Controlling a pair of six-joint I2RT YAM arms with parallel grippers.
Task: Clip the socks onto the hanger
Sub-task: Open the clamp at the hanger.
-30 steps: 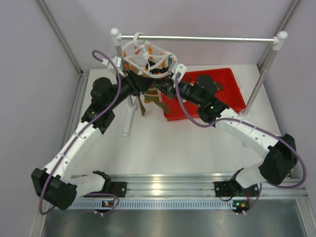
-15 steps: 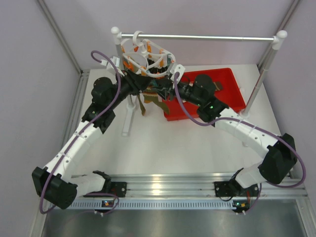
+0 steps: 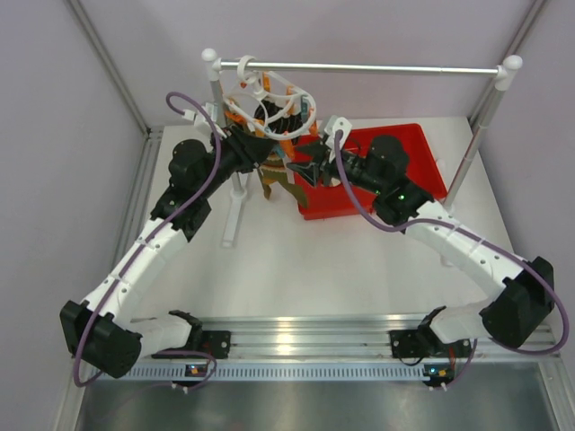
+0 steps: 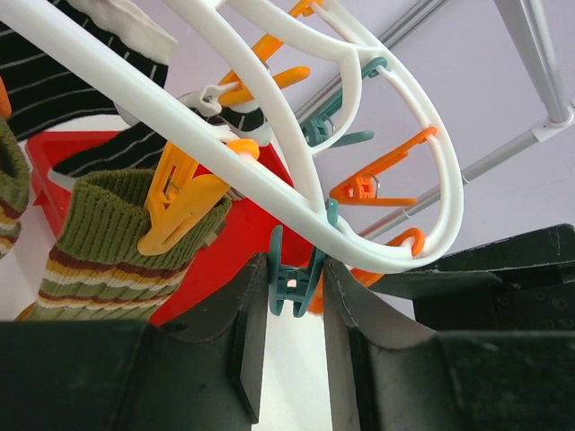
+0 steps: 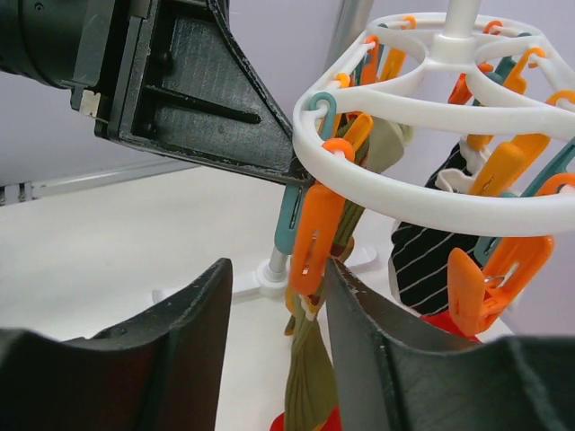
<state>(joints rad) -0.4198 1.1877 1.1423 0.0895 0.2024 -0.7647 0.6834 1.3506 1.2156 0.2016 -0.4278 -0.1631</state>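
Over on the left, the left gripper (image 4: 295,269) reaches up under the hanger (image 5: 395,202), its two fingers pinching a teal clip (image 4: 292,283) that dangles from the white ring. Just left of that clip in the wrist view, a green striped sock (image 4: 99,242) hangs by its cuff from a yellow clip (image 4: 180,206). A black striped sock (image 5: 429,256) hangs further in. The hanger hooks over the silver rail (image 3: 377,68), close to the upper left post. Moving right, the right gripper (image 5: 278,269) sits just beside the ring, fingers spread, holding nothing. On the right, the red bin (image 3: 413,148) lies on the table below its wrist.
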